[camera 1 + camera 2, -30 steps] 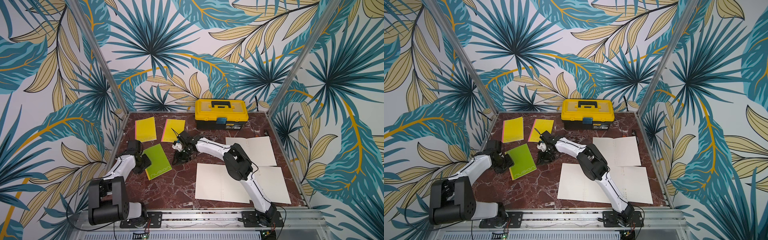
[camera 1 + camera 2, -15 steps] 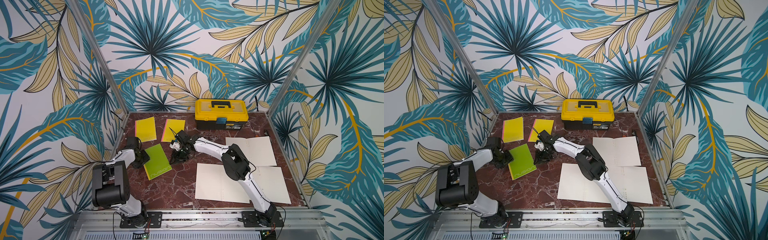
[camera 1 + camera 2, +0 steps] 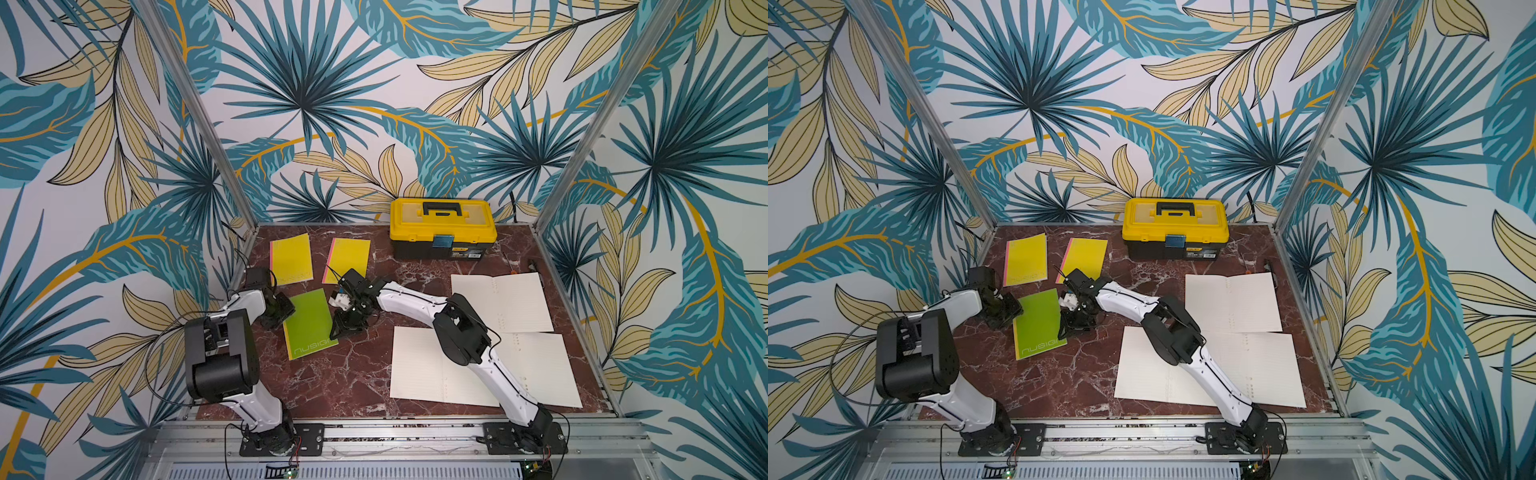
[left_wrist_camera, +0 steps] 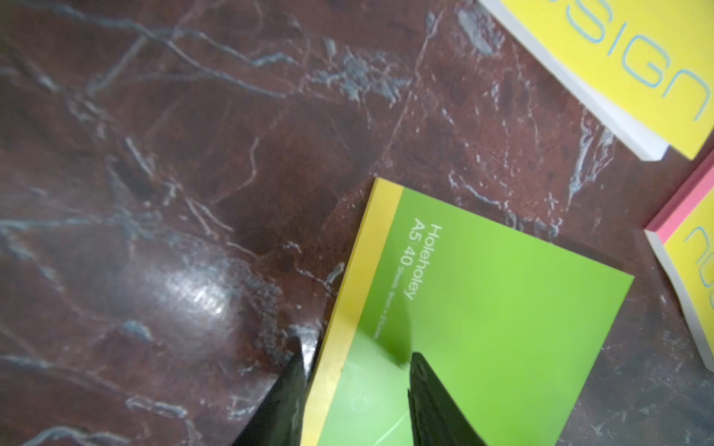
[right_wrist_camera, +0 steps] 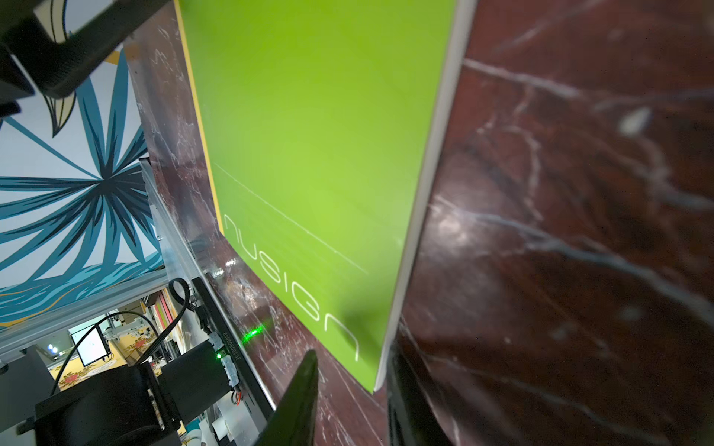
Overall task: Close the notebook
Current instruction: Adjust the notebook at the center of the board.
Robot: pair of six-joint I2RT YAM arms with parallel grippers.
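A green notebook (image 3: 309,324) (image 3: 1040,324) lies closed and flat on the marble table, cover up. My left gripper (image 3: 282,309) (image 4: 355,347) stands open at its yellow spine edge, with one finger on the table side and one over the cover (image 4: 502,309). At the opposite, page edge my right gripper (image 3: 347,326) (image 5: 351,351) is open too, and the notebook's near corner (image 5: 371,370) lies between its fingers. Two notebooks lie open with cream pages up at the right, one further back (image 3: 507,299) and one nearer the front (image 3: 419,365).
Two closed yellow notebooks (image 3: 291,259) (image 3: 349,257) lie behind the green one. A yellow and black toolbox (image 3: 442,226) stands against the back wall. My right arm reaches across the nearer open notebook. Metal frame rails border the table.
The left arm's elbow has risen and its gripper has shifted a little toward the back along the spine. The right gripper and the green notebook have moved slightly left.
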